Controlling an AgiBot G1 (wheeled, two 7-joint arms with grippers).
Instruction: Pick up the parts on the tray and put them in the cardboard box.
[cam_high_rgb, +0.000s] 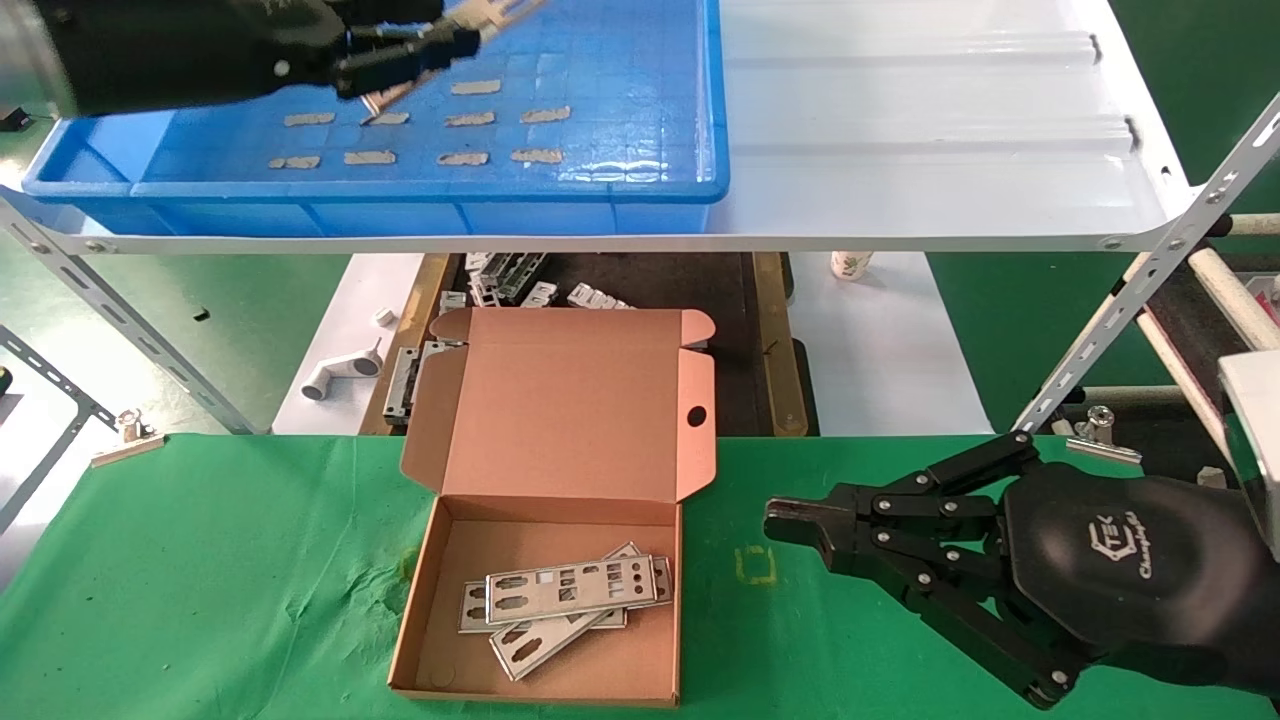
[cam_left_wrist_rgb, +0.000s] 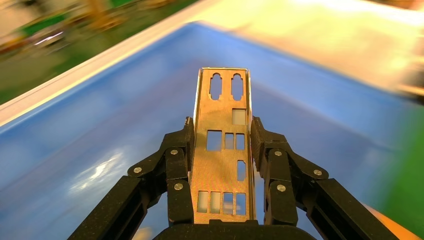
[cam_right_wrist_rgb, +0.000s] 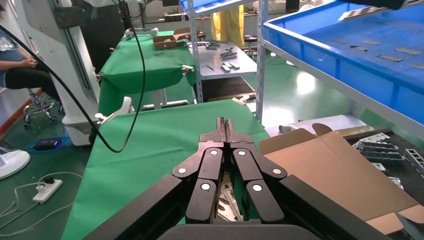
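My left gripper (cam_high_rgb: 440, 45) hangs over the blue tray (cam_high_rgb: 400, 200) at the far left, shut on a silvery punched part (cam_high_rgb: 500, 12) that sticks out past both sides of it. In the left wrist view the part (cam_left_wrist_rgb: 222, 145) stands lengthwise between the fingers (cam_left_wrist_rgb: 179, 150), with the gripper (cam_left_wrist_rgb: 222, 125) closed on its long edges. The cardboard box (cam_high_rgb: 560, 420) lies open on the green table, lid back, with parts (cam_high_rgb: 570, 590) stacked askew on its floor. My right gripper (cam_high_rgb: 790, 520) rests shut and empty to the right of the box; its wrist view shows the closed gripper (cam_right_wrist_rgb: 225, 122) beside the box (cam_right_wrist_rgb: 340, 170).
Tan tape strips (cam_high_rgb: 470, 120) dot the tray floor. The tray sits on a white shelf (cam_high_rgb: 900, 120) with a slanted strut (cam_high_rgb: 1150, 300) at the right. Below the shelf, behind the box, lie white brackets and metal pieces (cam_high_rgb: 520, 280). Metal clips (cam_high_rgb: 125, 435) hold the green cloth (cam_high_rgb: 200, 580).
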